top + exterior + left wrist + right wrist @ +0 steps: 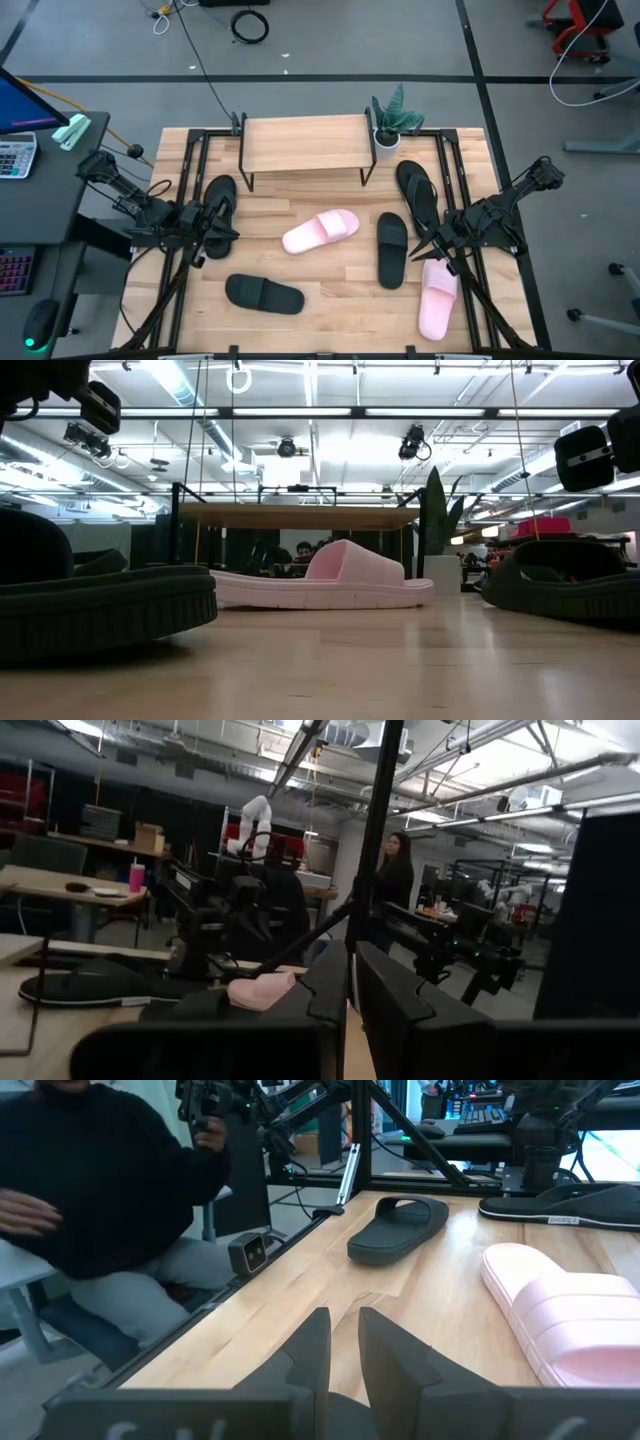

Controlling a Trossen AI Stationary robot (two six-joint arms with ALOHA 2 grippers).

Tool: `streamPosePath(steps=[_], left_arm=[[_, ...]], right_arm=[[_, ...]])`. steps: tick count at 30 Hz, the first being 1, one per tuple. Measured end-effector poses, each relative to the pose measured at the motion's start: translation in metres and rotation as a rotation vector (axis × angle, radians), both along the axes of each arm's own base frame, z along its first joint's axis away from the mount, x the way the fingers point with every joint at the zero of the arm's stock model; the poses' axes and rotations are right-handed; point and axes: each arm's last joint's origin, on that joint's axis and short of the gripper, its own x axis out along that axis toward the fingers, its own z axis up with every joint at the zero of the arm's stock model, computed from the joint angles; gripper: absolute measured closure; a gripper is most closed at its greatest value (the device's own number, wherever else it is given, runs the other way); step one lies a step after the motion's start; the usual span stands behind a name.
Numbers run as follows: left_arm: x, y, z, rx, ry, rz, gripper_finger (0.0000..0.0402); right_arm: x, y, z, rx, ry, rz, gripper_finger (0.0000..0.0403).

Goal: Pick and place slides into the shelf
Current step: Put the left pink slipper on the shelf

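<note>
**Four slides on the table, shelf top bare**

Nearest the front edge lay one black slide [264,294] and one pink slide [437,297]; mid-table, a second pink slide [320,231] and a second black slide [392,248]; farther back, one flip-flop [214,200] at left and one flip-flop [417,192] at right; farthest, the shelf [305,142]. Two of each, then. They looked light, soft and foamy; the broad strap seemed the best hold. Left gripper [228,231] and right gripper [424,249] hovered with fingers narrowly parted, holding nothing.

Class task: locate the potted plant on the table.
High view: the potted plant stands at the table's far edge, right of centre, beside the shelf's right end.
</note>
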Motion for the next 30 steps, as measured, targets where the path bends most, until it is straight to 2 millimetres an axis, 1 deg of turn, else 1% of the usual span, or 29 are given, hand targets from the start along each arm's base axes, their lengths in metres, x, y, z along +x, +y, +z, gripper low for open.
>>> streamPosePath(steps=[3,6,12,14,16,18,20,22,24,27,30], left_arm=[[-0.001,-0.001,-0.001,-0.018,0.01,-0.02,0.0362],[-0.001,-0.003,-0.003,0.056,0.021,-0.017,0.0343],[-0.001,-0.004,-0.003,0.173,-0.003,0.019,0.0291],[-0.001,-0.003,0.0,0.209,-0.016,0.035,0.0276],[-0.001,-0.003,0.01,0.237,-0.048,0.058,0.0264],[-0.001,-0.002,0.024,0.254,-0.086,0.085,0.0254],[-0.001,0.0,0.041,0.258,-0.116,0.109,0.0248],[-0.001,0.002,0.059,0.285,-0.106,0.125,0.0245],[0.001,0.003,0.076,0.338,-0.044,0.132,0.0244],[0.008,0.005,0.096,0.405,0.113,0.185,0.0246],[0.022,0.004,0.105,0.46,0.248,0.26,0.025]], right_arm=[[0.0,0.0,0.0,0.0,0.0,0.0,0.034],[0.0,0.0,0.0,-0.001,0.0,0.0,0.034],[0.0,0.0,0.0,0.0,0.0,0.0,0.034],[0.0,0.0,0.0,0.0,0.0,0.0,0.034],[0.0,0.0,0.0,0.0,0.0,0.0,0.034],[0.0,0.0,0.0,0.0,0.0,0.0,0.034],[0.0,0.0,0.0,0.0,-0.001,0.0,0.034],[0.0,0.0,0.0,0.0,0.0,0.0,0.034],[0.0,0.0,0.0,0.0,0.0,0.0,0.034],[0.0,0.0,0.0,0.0,0.0,0.0,0.034],[0.0,0.0,0.0,0.0,-0.001,0.0,0.034]])
